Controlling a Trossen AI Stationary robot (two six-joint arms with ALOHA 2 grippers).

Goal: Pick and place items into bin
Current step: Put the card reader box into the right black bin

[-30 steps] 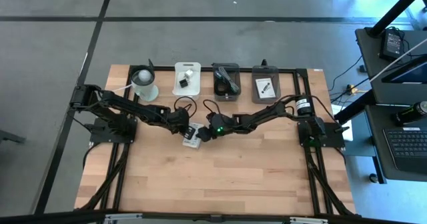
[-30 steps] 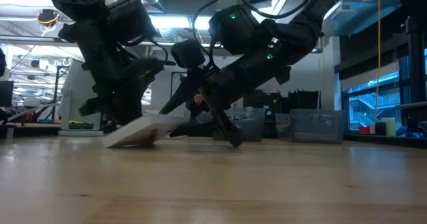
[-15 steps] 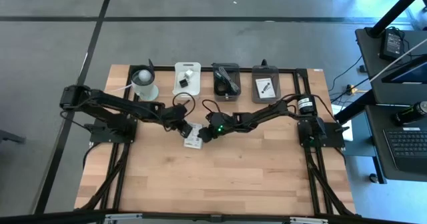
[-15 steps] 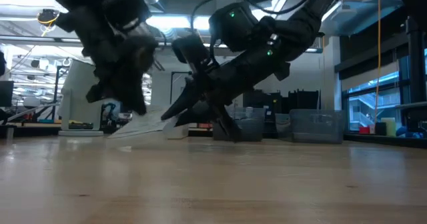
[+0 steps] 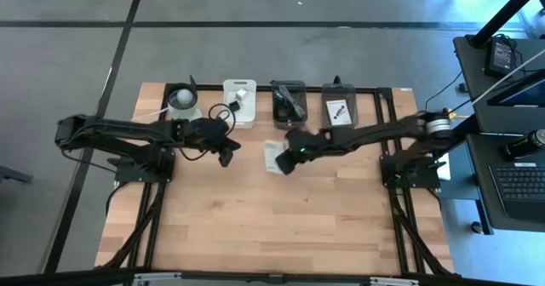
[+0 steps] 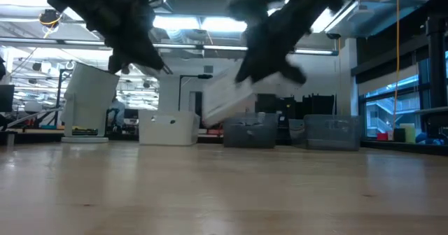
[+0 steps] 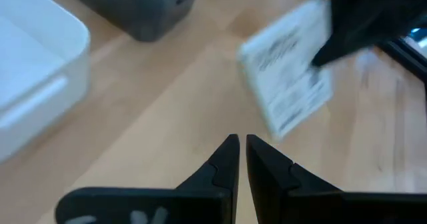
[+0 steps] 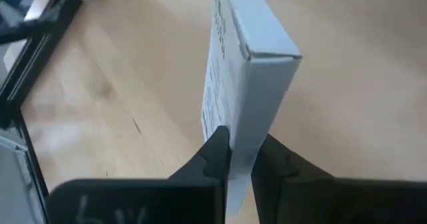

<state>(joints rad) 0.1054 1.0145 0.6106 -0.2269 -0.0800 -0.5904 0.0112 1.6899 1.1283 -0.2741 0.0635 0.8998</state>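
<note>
left gripper (image 5: 226, 156) hangs pinched shut on nothing, high over the wood near the white bin (image 5: 239, 100). right gripper (image 5: 282, 161) is clamped on one thin edge of a white printed box (image 5: 272, 157), lifted clear mid-table. looks light, stiff cardboard; edge grip could let it swing. right arm stretched long.

The right arm reaches leftward to mid-desk, its raised right pincer (image 5: 286, 160) clamped on a white box (image 5: 273, 157), while the left arm stretches rightward, its left pincer (image 5: 226, 155) lifted, fingers (image 7: 227, 159) closed together and empty.
</note>
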